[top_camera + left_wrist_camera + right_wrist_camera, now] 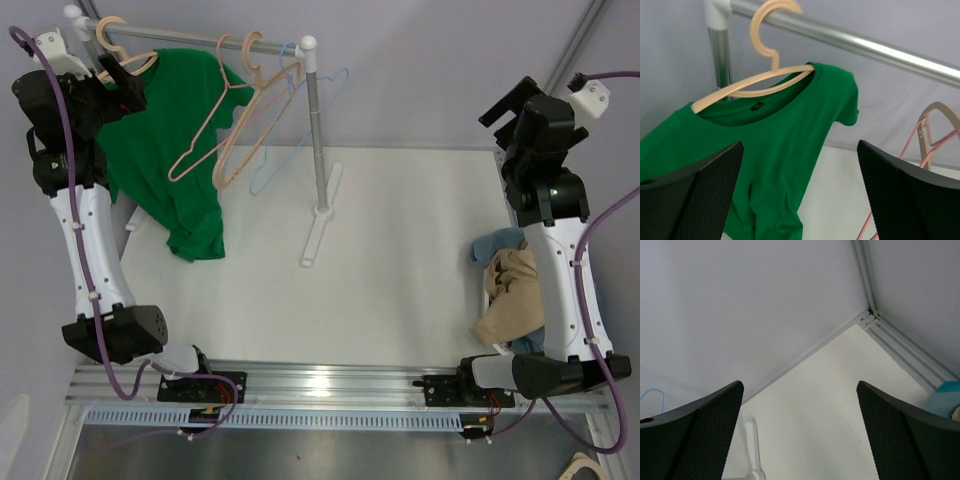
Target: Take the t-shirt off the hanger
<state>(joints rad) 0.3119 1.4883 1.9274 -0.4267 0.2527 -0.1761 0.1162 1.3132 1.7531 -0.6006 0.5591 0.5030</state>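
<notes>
Green t-shirt (785, 150) of soft fabric hangs askew on a smooth beige plastic hanger (747, 82). The hanger is hooked over the round metal rail (865, 44) at the rack's left end. The shirt's small dark collar tag is unreadable. The left gripper (800, 170), with textured black fingers spread wide, grasps nothing just before the shirt. The right gripper (800, 410) is likewise released, above the white table (830, 405). Thin pink hangers (201, 125) hang alongside.

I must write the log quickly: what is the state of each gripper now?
Left gripper: open, holding nothing, facing the green fabric t-shirt on the beige plastic hanger.
Right gripper: open, holding nothing.
</notes>
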